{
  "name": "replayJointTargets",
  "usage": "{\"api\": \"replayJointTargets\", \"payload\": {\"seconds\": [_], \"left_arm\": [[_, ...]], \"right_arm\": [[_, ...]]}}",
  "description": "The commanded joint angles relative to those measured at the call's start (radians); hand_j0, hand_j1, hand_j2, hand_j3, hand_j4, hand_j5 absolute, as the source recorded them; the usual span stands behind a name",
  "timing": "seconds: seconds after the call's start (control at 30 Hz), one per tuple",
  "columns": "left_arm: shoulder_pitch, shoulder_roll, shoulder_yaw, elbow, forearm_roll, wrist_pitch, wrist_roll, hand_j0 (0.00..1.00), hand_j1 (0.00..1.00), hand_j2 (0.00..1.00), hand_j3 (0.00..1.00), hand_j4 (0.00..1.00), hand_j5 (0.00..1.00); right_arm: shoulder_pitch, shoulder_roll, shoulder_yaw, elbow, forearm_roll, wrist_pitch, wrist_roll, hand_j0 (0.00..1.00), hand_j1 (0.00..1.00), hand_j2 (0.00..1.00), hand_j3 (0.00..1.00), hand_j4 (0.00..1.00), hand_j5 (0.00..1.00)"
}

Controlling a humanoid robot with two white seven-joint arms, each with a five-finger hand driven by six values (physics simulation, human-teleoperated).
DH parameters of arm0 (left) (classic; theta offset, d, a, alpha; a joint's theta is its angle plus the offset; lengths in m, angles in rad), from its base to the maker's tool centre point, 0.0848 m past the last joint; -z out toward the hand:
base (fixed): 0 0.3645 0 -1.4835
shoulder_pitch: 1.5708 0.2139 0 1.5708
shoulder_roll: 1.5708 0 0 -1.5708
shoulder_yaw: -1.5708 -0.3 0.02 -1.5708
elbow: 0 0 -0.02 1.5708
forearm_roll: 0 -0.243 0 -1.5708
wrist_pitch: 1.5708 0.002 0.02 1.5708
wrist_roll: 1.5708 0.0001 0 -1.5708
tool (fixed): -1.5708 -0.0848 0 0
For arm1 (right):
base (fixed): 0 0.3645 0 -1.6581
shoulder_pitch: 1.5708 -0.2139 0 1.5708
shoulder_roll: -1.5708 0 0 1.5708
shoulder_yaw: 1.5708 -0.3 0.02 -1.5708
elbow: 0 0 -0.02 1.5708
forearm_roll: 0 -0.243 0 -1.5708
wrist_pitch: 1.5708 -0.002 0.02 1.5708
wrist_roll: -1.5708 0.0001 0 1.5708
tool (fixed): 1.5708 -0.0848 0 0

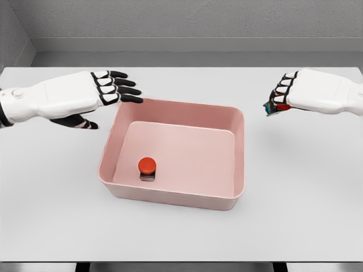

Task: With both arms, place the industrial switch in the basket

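Pink basket (238, 122) nearest; one red-button industrial switch (147, 168) sits inside, front-left floor. Left hand (108, 90) beyond basket's left rim, fingers spread, empty. Right hand (283, 102) right of basket, pinching small red-and-blue item (276, 107), likely second switch, not yet dropped.

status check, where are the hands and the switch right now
Left robot hand open, above pink basket's far-left corner. Right robot hand shut on a small red-and-blue object, right of basket. Red-button industrial switch inside basket. Nothing in the way.
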Motion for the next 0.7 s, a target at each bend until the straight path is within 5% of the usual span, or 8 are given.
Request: {"api": "replayJointTargets", "payload": {"seconds": [0.0,0.3,0.67], "left_arm": [[0.003,0.06,-0.002,-0.001,-0.001,0.001,0.01,1.0,1.0,1.0,1.0,1.0,1.0],[0.006,0.091,0.01,-0.001,-0.033,0.001,0.008,1.0,1.0,1.0,1.0,1.0,1.0],[0.006,0.114,0.015,-0.001,-0.029,0.001,0.008,1.0,1.0,1.0,1.0,1.0,1.0]], "right_arm": [[0.0,0.004,-0.002,-0.011,-0.013,0.0,-0.001,0.48,0.48,0.48,0.48,0.48,0.48],[-0.006,0.045,-0.014,-0.031,-0.019,0.0,-0.001,0.48,0.48,0.48,0.48,0.48,0.48],[-0.006,0.173,-0.013,-0.046,-0.019,0.0,0.003,0.48,0.48,0.48,0.48,0.48,0.48]]}}
